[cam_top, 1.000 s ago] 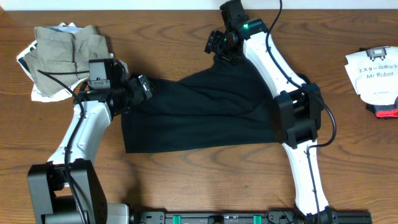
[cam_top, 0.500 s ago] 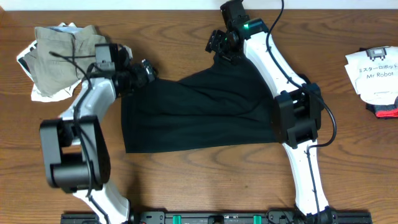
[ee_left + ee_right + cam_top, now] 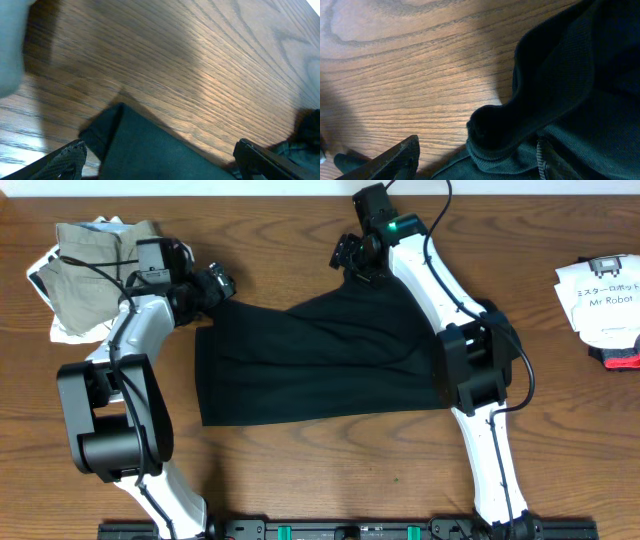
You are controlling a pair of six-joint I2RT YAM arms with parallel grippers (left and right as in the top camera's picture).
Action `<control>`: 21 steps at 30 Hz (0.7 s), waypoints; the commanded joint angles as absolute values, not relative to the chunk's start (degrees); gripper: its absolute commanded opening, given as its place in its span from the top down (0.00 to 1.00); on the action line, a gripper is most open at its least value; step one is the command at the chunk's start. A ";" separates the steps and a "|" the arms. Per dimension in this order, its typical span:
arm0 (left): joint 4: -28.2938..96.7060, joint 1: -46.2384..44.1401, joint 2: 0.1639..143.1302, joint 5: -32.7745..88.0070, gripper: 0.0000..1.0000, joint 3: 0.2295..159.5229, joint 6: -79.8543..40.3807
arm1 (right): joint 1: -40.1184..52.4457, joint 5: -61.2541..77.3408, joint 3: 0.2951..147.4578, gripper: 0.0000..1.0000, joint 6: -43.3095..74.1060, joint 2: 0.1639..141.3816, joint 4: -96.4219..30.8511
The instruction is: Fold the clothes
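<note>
Nearest me, the black shirt [image 3: 310, 365] lies at the middle of the table [image 3: 330, 470], with bare wood towards 6 o'clock. My left fingers [image 3: 65, 161] stand wide over its 10 o'clock corner, holding nothing. I'd settle them astride the hem before closing. My right fingers [image 3: 395, 160] flank the bunched hem at 1 o'clock, though I cannot tell whether they pinch it. The khaki garment [image 3: 105, 255] crowds 10 o'clock and the white printed garment [image 3: 600, 290] sits at 3, so I'd fold towards 6.
</note>
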State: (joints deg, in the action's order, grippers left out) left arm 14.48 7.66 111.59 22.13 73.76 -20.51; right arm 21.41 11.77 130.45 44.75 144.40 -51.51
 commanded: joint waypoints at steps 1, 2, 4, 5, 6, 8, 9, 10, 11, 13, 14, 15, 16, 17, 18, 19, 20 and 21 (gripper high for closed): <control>13.89 8.08 114.10 23.66 0.04 74.89 -19.11 | 22.41 12.08 131.52 0.27 45.41 145.10 -51.09; 13.37 8.08 114.93 25.12 0.04 74.89 -19.14 | 22.55 12.01 131.52 0.27 45.39 145.10 -51.03; 12.71 8.05 116.18 27.29 0.04 74.89 -19.51 | 22.63 12.03 131.50 0.27 45.39 145.10 -51.00; 12.49 8.08 116.79 27.51 0.04 74.89 -19.88 | 22.63 12.01 131.50 0.27 45.39 145.10 -51.00; 12.45 8.08 117.34 27.49 0.04 74.89 -20.23 | 22.63 12.01 131.50 0.27 45.39 145.10 -51.03; 12.14 8.08 118.10 27.49 0.04 74.89 -20.21 | 22.63 12.03 131.52 0.27 45.39 145.10 -51.03; 12.01 8.08 118.32 27.51 0.04 74.91 -20.23 | 22.61 12.01 131.50 0.27 45.39 145.10 -51.03; 11.86 8.05 118.43 27.51 0.04 74.91 -20.21 | 22.57 12.01 131.50 0.27 45.39 145.12 -51.03; 11.68 8.05 118.54 27.51 0.03 74.91 -20.25 | 22.57 12.01 131.52 0.27 45.39 145.12 -51.03; 11.42 8.05 118.56 27.51 0.04 74.91 -20.23 | 22.57 11.84 131.50 0.28 45.39 145.29 -51.00; 11.20 8.05 118.56 27.51 0.04 74.91 -20.23 | 22.57 11.70 131.50 0.28 45.39 145.40 -50.96; 11.05 8.05 118.56 27.51 0.04 74.94 -20.23 | 22.57 11.33 131.50 0.30 45.39 145.51 -50.98; 10.96 8.05 118.56 27.51 0.05 74.94 -20.23 | 22.57 10.96 131.50 0.30 45.39 145.93 -50.89; 10.96 8.05 118.56 27.51 0.07 74.94 -20.23 | 22.57 10.94 131.50 0.30 45.41 146.17 -50.81; 10.96 8.05 118.56 27.51 0.08 74.94 -20.23 | 22.57 10.94 131.50 0.30 45.41 146.45 -50.74; 10.98 8.05 118.56 27.51 0.11 74.94 -20.23 | 22.57 10.96 131.50 0.30 45.56 147.00 -50.70; 10.98 8.05 118.56 27.51 0.13 74.94 -20.23 | 22.50 10.96 131.50 0.30 45.84 147.26 -50.74; 11.00 8.05 118.56 27.49 0.18 74.94 -20.23 | 22.46 10.94 131.50 0.31 45.84 147.70 -50.70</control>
